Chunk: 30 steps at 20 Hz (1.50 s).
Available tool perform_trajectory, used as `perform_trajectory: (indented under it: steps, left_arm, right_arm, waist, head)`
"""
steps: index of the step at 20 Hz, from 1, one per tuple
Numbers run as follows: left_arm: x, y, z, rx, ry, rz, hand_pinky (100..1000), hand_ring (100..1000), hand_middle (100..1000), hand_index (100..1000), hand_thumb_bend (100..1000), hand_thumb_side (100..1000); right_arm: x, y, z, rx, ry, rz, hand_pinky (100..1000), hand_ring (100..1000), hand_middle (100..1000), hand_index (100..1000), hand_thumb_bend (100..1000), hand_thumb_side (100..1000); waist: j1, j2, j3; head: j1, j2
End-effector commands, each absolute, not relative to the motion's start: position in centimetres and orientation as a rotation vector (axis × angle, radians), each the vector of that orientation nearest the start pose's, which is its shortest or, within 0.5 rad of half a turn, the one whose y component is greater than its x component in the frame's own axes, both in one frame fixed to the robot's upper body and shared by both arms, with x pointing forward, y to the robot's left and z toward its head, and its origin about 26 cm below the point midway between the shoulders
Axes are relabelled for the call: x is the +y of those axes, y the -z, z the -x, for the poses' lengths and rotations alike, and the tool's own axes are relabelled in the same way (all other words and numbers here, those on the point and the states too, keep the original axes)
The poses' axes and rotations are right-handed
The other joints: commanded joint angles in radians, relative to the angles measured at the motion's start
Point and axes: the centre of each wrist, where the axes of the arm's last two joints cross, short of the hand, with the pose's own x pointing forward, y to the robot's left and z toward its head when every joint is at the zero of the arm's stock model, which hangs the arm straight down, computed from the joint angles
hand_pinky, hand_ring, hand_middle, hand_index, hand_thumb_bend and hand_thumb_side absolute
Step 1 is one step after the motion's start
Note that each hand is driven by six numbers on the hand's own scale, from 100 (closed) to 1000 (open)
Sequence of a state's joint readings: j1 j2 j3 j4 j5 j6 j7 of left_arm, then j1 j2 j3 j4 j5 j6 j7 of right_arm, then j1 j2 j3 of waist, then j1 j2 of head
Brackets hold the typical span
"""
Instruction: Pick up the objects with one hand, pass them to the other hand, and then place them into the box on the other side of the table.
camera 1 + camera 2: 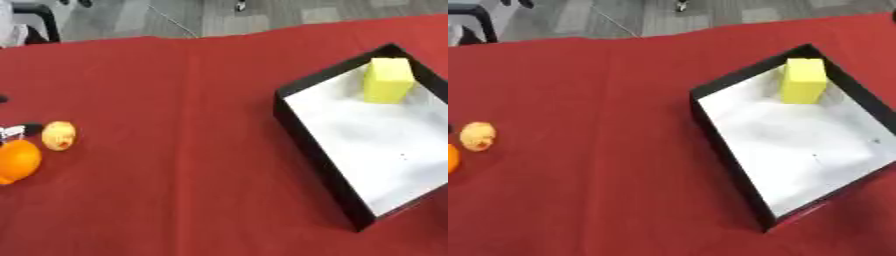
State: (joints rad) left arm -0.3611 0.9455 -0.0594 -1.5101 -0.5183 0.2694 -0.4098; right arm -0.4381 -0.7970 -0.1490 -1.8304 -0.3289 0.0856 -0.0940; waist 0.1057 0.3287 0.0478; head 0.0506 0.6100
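An orange [17, 161] lies at the table's left edge, partly cut off. Beside it, slightly farther back, sits a small pale yellow rounded object [59, 135] with a reddish mark. A black and silver part of my left hand [21, 131] pokes in from the left edge, just above the orange and close to the yellow object; it holds nothing that I can see. On the right stands the black box [306, 142] with a white floor, set askew. A yellow block [388, 80] stands upright in its far corner. My right hand shows in neither view.
A red cloth [184, 150] covers the table, with a wide stretch between the fruit and the box. Beyond the far edge lies grey floor, and a dark chair frame [39, 20] stands at the upper left.
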Motion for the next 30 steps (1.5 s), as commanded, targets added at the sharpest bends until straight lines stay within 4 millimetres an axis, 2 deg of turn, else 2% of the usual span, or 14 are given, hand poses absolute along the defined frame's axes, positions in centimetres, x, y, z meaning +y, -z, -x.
perform_trajectory:
  steps: [1, 7, 16, 24, 28, 30]
  left_arm:
    - [43.2, -22.0, -34.2, -1.021, 1.109, -1.027, 918, 892, 820, 904, 671, 778]
    - [43.9, -21.1, -34.6, -0.981, 1.128, -0.985, 918, 898, 820, 896, 665, 749]
    - [45.3, -19.7, -35.1, -0.9, 1.13, -0.963, 922, 912, 838, 916, 707, 731]
    - [46.1, -19.2, -35.1, -0.839, 1.13, -0.994, 918, 916, 841, 916, 746, 685]
    - [46.3, -18.8, -35.2, -0.824, 1.127, -0.994, 916, 914, 839, 893, 708, 649]
    - [46.3, -18.6, -35.3, -0.831, 1.122, -0.979, 914, 909, 832, 856, 646, 619]
  right_arm:
    - [-36.7, -30.6, -30.8, -2.24, -0.338, 0.454, 841, 871, 832, 811, 630, 329]
    - [-36.9, -30.4, -30.8, -2.235, -0.325, 0.46, 841, 871, 833, 811, 625, 327]
    - [-37.0, -30.3, -30.8, -2.232, -0.308, 0.469, 840, 871, 834, 810, 624, 326]
    - [-37.1, -30.0, -30.8, -2.227, -0.305, 0.473, 840, 871, 834, 810, 624, 325]
    - [-37.0, -29.9, -30.8, -2.226, -0.303, 0.474, 840, 870, 834, 810, 624, 325]
    - [-37.0, -29.9, -30.8, -2.227, -0.303, 0.475, 840, 870, 834, 810, 624, 325]
  waist:
    - [-0.013, -0.032, -0.001]
    - [-0.013, -0.027, -0.003]
    - [-0.011, -0.018, -0.006]
    - [-0.008, -0.014, -0.009]
    - [-0.009, -0.01, -0.012]
    - [-0.01, -0.009, -0.013]
  head:
    - [0.048, -0.023]
    - [0.088, -0.032]
    - [0.099, -0.036]
    - [0.098, -0.034]
    - [0.099, -0.034]
    - [0.095, -0.03]
